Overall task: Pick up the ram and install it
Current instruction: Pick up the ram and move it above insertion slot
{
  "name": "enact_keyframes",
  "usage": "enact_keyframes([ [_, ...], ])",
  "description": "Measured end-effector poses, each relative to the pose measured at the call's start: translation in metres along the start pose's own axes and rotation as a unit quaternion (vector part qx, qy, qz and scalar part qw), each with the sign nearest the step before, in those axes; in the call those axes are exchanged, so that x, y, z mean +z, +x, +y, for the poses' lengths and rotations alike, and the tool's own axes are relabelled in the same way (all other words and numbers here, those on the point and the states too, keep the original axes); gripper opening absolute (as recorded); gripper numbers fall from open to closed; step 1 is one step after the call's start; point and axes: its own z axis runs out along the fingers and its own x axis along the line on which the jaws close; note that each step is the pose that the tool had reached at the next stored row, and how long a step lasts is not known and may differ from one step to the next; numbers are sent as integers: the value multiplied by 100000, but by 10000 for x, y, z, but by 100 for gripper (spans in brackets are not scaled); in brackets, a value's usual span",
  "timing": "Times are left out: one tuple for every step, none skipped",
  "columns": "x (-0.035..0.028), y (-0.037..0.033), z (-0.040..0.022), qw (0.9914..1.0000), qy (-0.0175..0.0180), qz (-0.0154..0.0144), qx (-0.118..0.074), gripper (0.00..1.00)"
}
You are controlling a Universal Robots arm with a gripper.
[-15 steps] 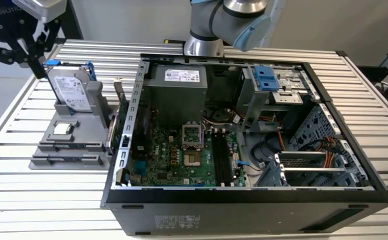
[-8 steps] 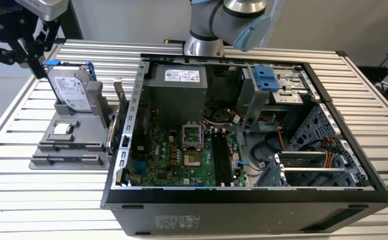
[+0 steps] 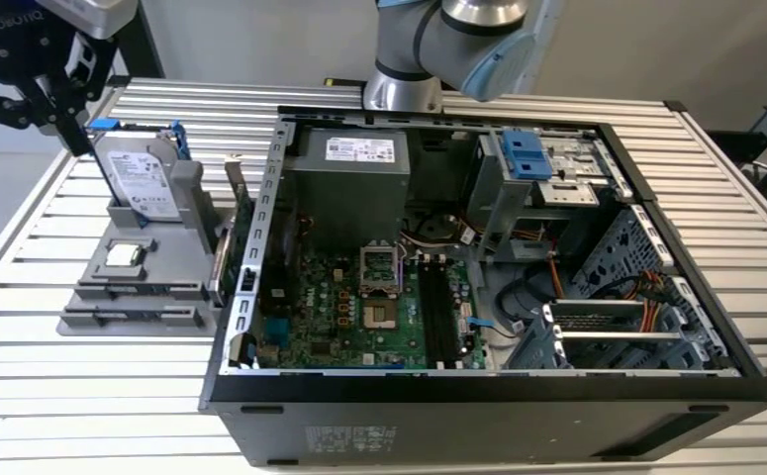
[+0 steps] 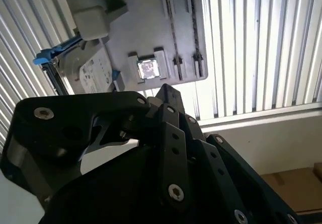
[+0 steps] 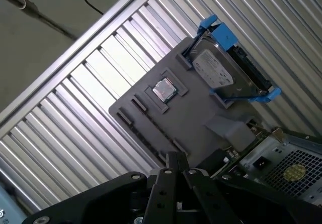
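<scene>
One arm (image 3: 469, 40) stands at the far edge of the slatted table (image 3: 93, 396). Its gripper (image 3: 53, 111) hangs at the exterior view's far left, above the far end of a grey holder (image 3: 158, 319). In both wrist views the fingertips (image 5: 170, 164) meet at one point with nothing between them, so the gripper is closed and holds nothing.

The ram (image 3: 230, 233) stands on edge in the two narrow slots at the holder's near end in the exterior view. It is well apart from the gripper, nearer to the viewer and further right.

On the holder, a drive (image 3: 139, 183) in a blue frame stands tilted at the far end, just below and right of the gripper. A small square chip (image 3: 126, 255) lies flat in a pocket nearer the viewer, between the drive and two low steps with narrow slots (image 5: 136, 107).

The case lies open on its side in the middle of the table. Its green board (image 3: 336, 317) faces up, with a square socket (image 3: 380, 272) near the middle. Long black slots (image 3: 442, 317) run near to far just right of the socket. Whether a stick sits in those slots I cannot tell.
</scene>
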Motion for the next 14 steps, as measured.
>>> enact_keyframes([
  [0,0,0,99999,-9,17,-427,0],
  [0,0,0,99997,-16,39,-808,0],
  [0,0,0,99993,-23,53,-1168,0],
  [0,0,0,99989,-29,74,-1511,0],
  [0,0,0,99982,-36,91,-1886,0],
  [0,0,0,99975,-44,108,-2235,0],
  [0,0,0,99966,-51,128,-2614,0],
  [0,0,0,99956,-57,144,-2972,0],
  [0,0,0,99945,-63,161,-3327,0],
  [0,0,0,99932,-69,177,-3672,0],
  [0,0,0,99920,-77,194,-3993,0],
  [0,0,0,99908,-82,209,-4286,0],
  [0,0,0,99896,-87,221,-4553,0],
  [0,0,0,99885,-93,235,-4785,0],
])
